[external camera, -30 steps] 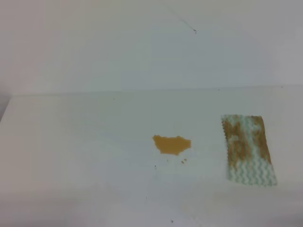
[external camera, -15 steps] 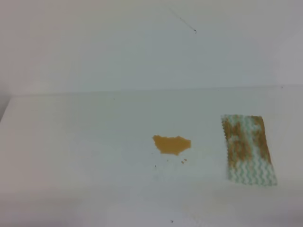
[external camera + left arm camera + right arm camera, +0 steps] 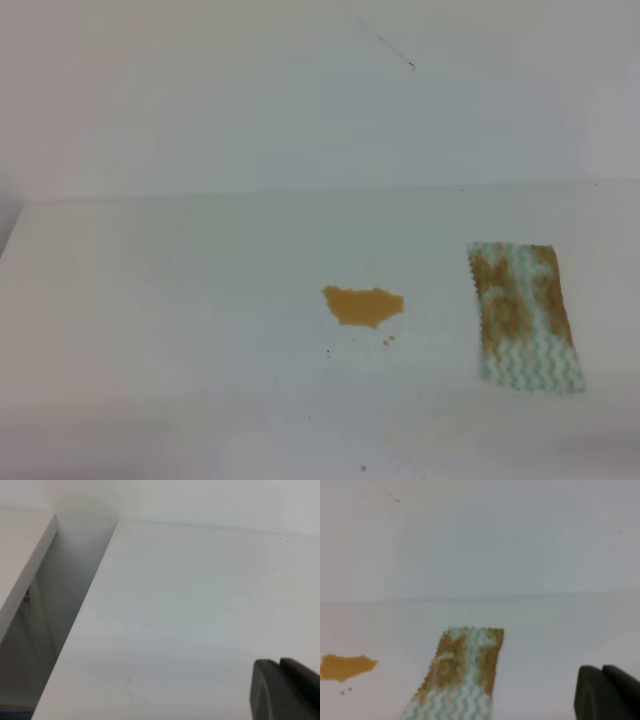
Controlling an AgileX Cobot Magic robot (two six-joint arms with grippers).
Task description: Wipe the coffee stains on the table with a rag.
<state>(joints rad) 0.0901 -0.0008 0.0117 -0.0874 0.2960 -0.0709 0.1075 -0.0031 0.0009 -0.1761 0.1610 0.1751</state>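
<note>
Lying flat near the table's [image 3: 150, 330] right edge, the rag [image 3: 524, 316] was seen apart from the coffee stains [image 3: 362, 304] mid-table, right gripper [image 3: 607, 692] pressed together, left gripper [image 3: 285, 690] indeterminable.

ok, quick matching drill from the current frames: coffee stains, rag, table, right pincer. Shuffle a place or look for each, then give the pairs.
Column one:
1. coffee stains
2. rag
3. table
4. right pincer

Column two:
A. dark tips, lower right corner of the right wrist view
B. plain white surface
C. small orange-brown blotch near the table's middle
D. green wavy stripes with brown patches, lying flat to the right of the blotch

Pairs: 1-C, 2-D, 3-B, 4-A
</note>
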